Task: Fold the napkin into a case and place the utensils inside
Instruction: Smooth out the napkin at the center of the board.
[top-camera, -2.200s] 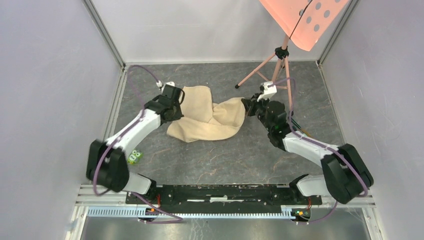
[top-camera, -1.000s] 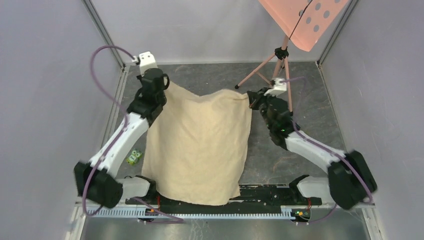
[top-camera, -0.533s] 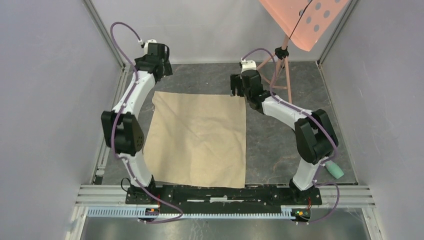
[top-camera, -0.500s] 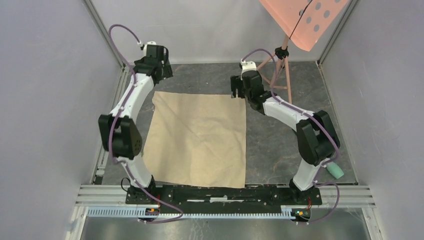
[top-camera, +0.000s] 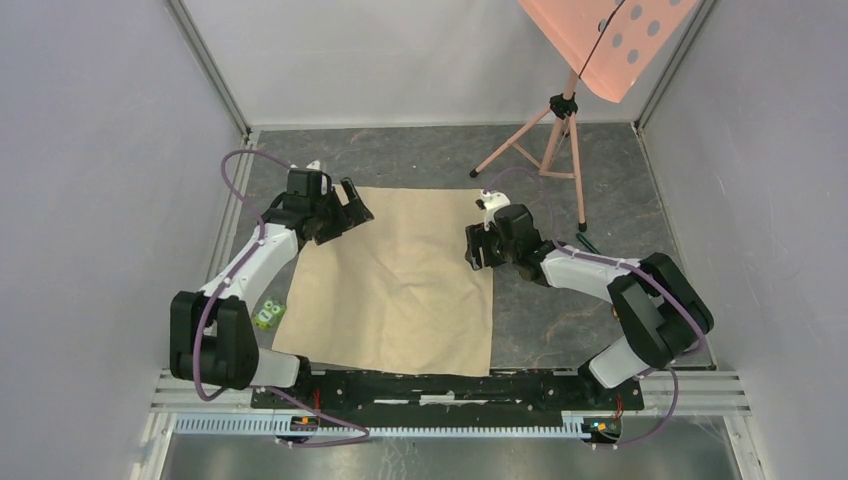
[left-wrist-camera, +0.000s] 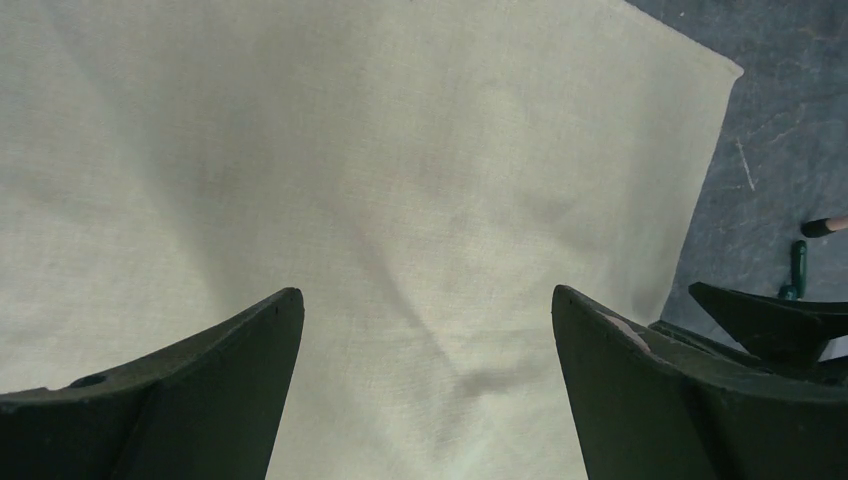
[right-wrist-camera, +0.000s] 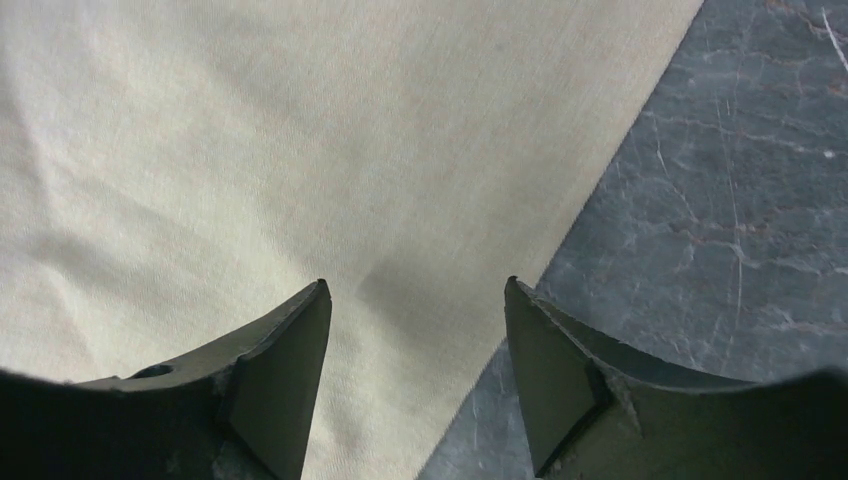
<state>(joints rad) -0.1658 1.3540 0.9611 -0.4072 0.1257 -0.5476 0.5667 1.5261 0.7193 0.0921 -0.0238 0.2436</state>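
Left gripper (top-camera: 352, 208): jaws spread wide, empty, above far-left corner of napkin (top-camera: 400, 290).
Right gripper (top-camera: 478, 250): jaws spread, empty, straddling napkin's right edge.
Napkin: flat, unfolded, mid-table; near edge at base rail (top-camera: 450, 381).
Open room: bare table (top-camera: 570, 320) right of napkin; frog toy (top-camera: 266, 316) beside left edge.

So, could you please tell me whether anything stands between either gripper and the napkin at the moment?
Nothing visible does. The left gripper and right gripper both hang open over the flat napkin, with nothing lying on the cloth beneath them. The green frog toy sits beside its left edge.
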